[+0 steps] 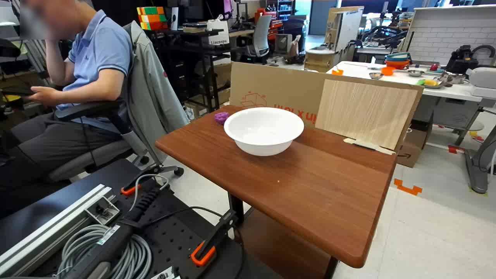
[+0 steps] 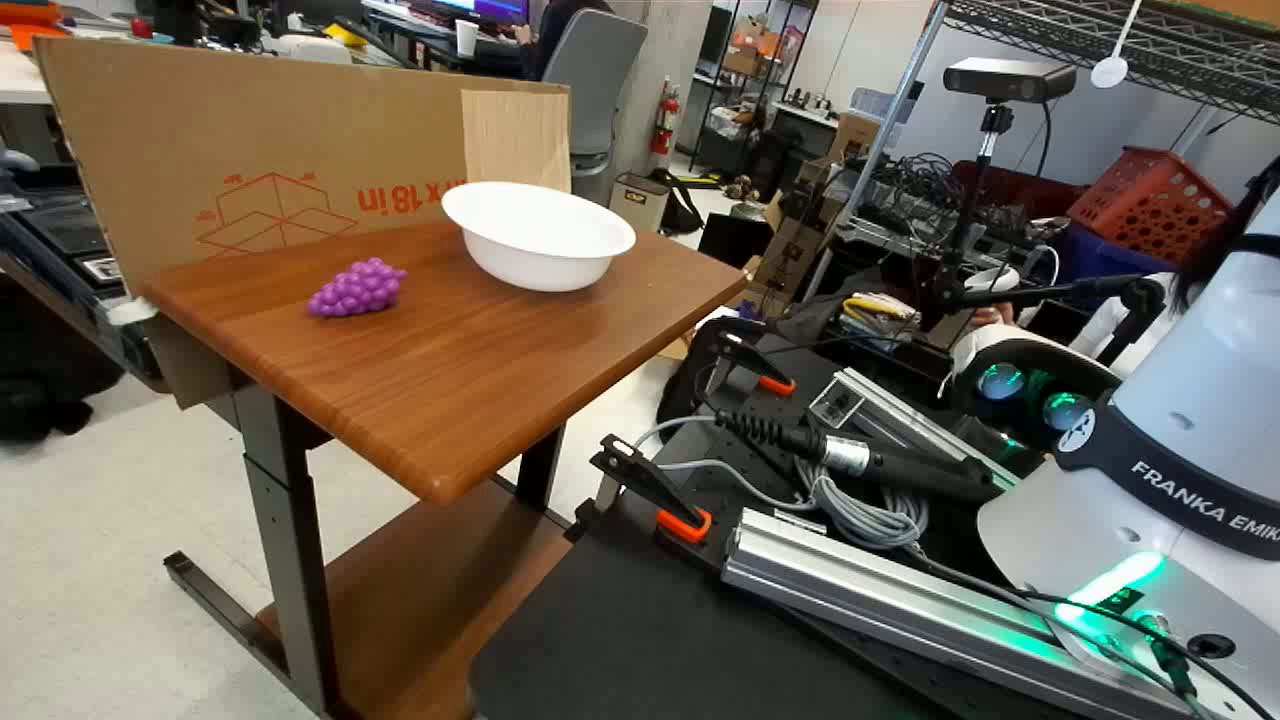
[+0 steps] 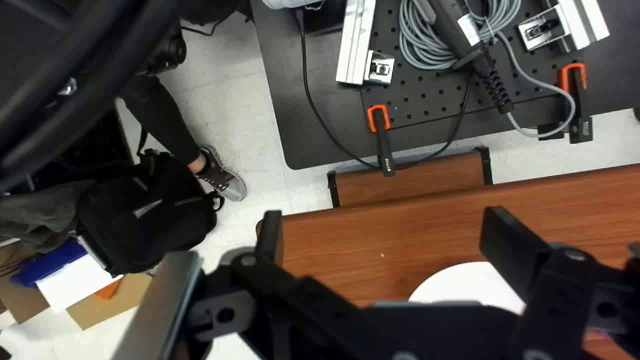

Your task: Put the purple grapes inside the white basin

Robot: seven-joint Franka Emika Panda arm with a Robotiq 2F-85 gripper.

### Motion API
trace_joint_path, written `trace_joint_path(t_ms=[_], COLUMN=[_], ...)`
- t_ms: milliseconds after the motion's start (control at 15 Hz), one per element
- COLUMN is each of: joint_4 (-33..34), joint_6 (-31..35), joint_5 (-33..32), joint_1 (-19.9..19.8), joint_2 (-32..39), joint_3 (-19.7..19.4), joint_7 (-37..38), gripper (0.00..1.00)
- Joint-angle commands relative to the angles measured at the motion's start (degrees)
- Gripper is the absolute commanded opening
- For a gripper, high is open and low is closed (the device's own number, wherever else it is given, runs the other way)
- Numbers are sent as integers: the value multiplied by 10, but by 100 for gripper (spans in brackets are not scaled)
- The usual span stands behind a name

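The purple grapes [image 1: 221, 117] lie on the brown table beside the white basin [image 1: 264, 131]. In an exterior view the grapes [image 2: 358, 288] and the basin [image 2: 540, 240] are apart, with bare wood between them. The basin stands upright, and its visible inside looks empty. My gripper [image 3: 385, 220] shows only in the wrist view, its fingers wide apart with nothing between them. It is high above the table, and the basin [image 3: 465, 285] shows below, partly hidden by the right finger and gripper body. The grapes are almost wholly hidden in the wrist view.
The brown table [image 1: 317, 186] has a cardboard panel [image 2: 380, 130] standing along its far edge, with a wood-patterned board [image 1: 368, 112] on it. A black bench [image 2: 640, 590] with clamps, cables and metal rails stands in front. A person [image 1: 97, 66] sits beside the table.
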Motion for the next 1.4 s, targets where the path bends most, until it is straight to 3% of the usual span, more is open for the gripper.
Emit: trace_joint_path(t_ms=[0,467,733,1333], joint_4=[1,1,3,34], joint_6=[-2,-2,2,25], joint_5=[-4,-4,-8,6], joint_1=[10,10,48,137], joint_2=[0,0,13,72], joint_3=[-7,-7,-20,-18], joint_7=[4,4,-117,-303], gripper=[100,100,100,100])
